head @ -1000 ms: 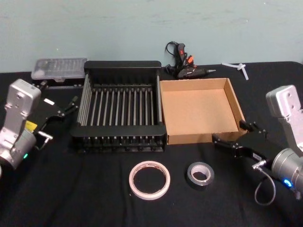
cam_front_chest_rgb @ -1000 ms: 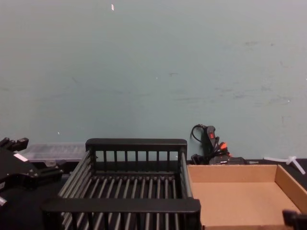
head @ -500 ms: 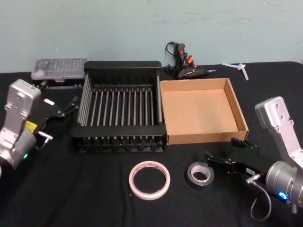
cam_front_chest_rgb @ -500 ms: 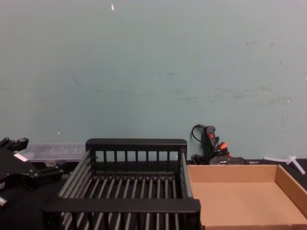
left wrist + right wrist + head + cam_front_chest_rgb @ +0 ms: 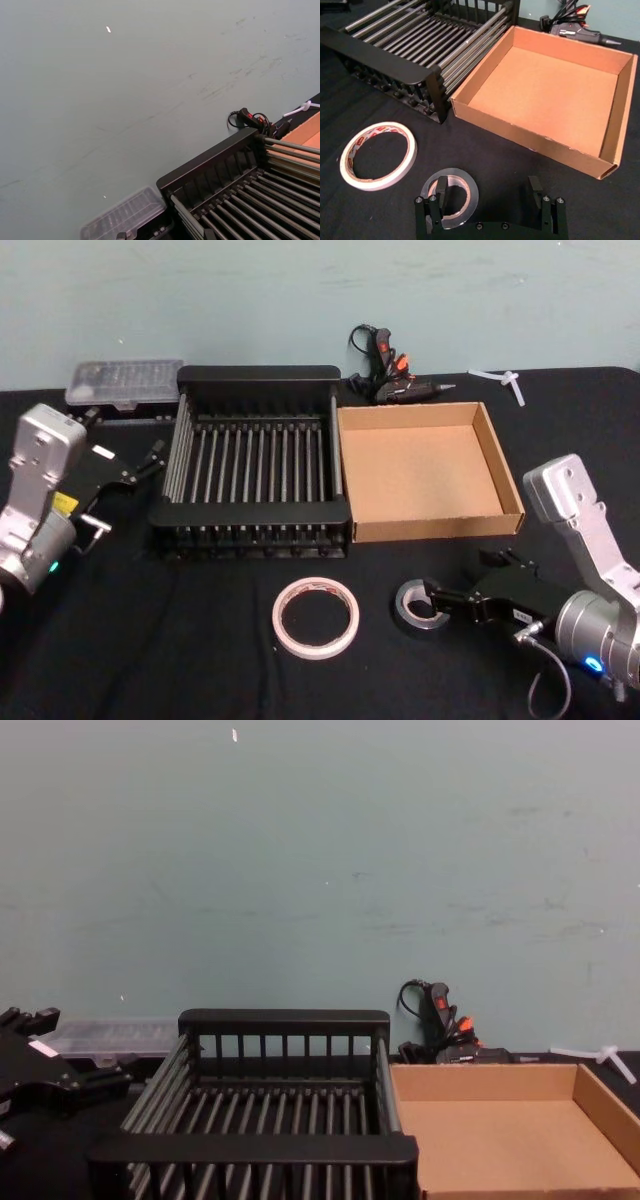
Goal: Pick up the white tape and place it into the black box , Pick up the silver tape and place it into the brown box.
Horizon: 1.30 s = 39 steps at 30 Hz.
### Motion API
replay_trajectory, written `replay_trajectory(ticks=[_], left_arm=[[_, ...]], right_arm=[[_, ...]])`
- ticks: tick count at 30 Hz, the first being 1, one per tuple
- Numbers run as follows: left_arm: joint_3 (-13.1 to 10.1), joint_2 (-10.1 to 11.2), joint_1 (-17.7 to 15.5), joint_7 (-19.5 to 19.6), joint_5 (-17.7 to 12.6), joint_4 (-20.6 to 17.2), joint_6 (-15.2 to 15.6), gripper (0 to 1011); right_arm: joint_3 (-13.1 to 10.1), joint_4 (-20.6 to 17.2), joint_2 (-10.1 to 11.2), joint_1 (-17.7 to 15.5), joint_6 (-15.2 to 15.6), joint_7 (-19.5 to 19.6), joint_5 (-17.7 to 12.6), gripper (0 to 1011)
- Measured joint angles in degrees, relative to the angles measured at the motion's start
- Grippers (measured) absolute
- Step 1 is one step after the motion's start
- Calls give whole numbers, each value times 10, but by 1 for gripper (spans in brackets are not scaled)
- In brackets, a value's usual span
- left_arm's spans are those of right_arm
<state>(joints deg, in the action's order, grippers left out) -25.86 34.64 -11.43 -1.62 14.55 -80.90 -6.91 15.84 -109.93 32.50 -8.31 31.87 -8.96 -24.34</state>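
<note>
The silver tape (image 5: 416,603) lies flat on the black cloth in front of the brown box (image 5: 435,528). My right gripper (image 5: 458,580) is open and low over it. In the right wrist view one finger (image 5: 438,196) sits over the silver tape's (image 5: 466,183) hole and the other stands beside the roll, gripper (image 5: 487,197). The white tape (image 5: 316,617) lies flat to the left of the silver one, white tape (image 5: 376,183). Behind it stands the black box (image 5: 260,375) with nothing in it; the brown box (image 5: 520,132) holds nothing either. My left gripper (image 5: 148,464) rests open left of the black box.
A black and orange glue gun (image 5: 390,380) lies behind the boxes, a clear plastic case (image 5: 125,383) at the back left, and a white plastic piece (image 5: 497,380) at the back right. A teal wall closes the table's far side.
My right gripper has moved from the brown box's front right corner toward the table's front and left, ending over the silver tape. The left arm and both tapes have stayed put.
</note>
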Motion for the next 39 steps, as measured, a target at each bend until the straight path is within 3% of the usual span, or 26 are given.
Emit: replay_trajectory(ticks=[17,39], left_arm=[[0,0,0,0,0,0,0,1001],[0,0,0,0,0,0,0,1001]], right_arm=[[2,24,-20,14,27,-20,21,1002],[4,54,-40,37,37,-45,52,1002]])
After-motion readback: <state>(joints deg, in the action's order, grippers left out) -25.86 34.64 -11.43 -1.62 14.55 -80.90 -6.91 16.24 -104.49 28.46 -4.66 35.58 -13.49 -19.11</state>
